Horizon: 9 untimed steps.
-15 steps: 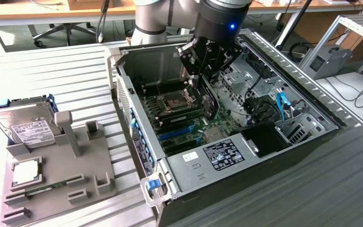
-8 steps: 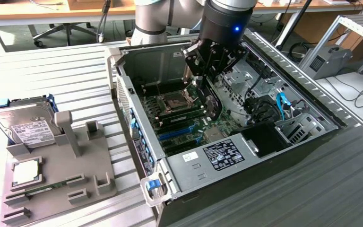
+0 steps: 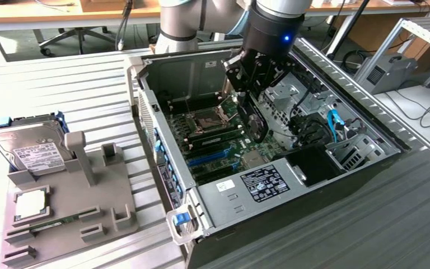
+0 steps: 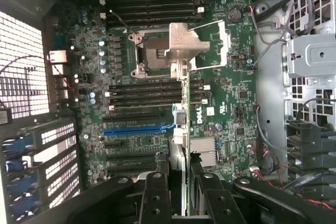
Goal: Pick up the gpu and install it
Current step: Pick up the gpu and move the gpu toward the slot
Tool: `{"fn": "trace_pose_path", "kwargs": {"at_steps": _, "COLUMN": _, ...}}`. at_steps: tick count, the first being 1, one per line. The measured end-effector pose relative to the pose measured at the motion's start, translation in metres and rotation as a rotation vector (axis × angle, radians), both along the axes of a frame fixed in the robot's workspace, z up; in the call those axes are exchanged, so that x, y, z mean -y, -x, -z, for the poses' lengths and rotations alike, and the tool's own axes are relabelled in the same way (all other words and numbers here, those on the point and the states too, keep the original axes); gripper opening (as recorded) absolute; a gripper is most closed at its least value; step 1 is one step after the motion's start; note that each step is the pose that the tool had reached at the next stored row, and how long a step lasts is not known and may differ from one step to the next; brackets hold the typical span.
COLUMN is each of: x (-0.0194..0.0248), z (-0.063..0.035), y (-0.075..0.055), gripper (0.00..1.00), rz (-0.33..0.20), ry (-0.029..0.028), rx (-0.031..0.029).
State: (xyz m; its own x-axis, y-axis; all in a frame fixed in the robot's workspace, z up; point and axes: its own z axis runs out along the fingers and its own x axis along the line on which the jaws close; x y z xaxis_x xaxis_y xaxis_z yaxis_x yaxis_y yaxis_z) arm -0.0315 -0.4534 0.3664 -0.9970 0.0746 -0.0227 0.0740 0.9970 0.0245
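Nearest: your black gripper [image 4: 182, 184], clamped on the thin dark fan-faced gpu card [image 3: 255, 120] | beside the long blue slot [image 4: 137, 128], crosswise | installing, unseated | you must turn it in line.

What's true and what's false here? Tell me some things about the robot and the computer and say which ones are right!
1. The tool is gripping the gpu. True.
2. The gpu lies flat on the table. False: it stands on edge in the tool, inside the open computer case, over the motherboard.
3. The hard drive is inside the computer case. False: it sits on the grey holder outside it, at the exterior view's left.
4. The computer case has no cover on, so the motherboard shows. True.
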Motion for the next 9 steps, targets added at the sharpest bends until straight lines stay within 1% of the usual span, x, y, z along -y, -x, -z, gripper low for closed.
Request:
{"fn": "trace_pose_path", "kwargs": {"at_steps": 6, "x": -0.0001, "z": 0.0049, "y": -0.008, "gripper": 0.26, "rz": 0.0, "ry": 0.0001, "rx": -0.0012}}
{"fn": "trace_pose_path", "kwargs": {"at_steps": 9, "x": -0.0005, "z": 0.0085, "y": -0.016, "gripper": 0.26, "rz": 0.0, "ry": 0.0, "rx": -0.0021}}
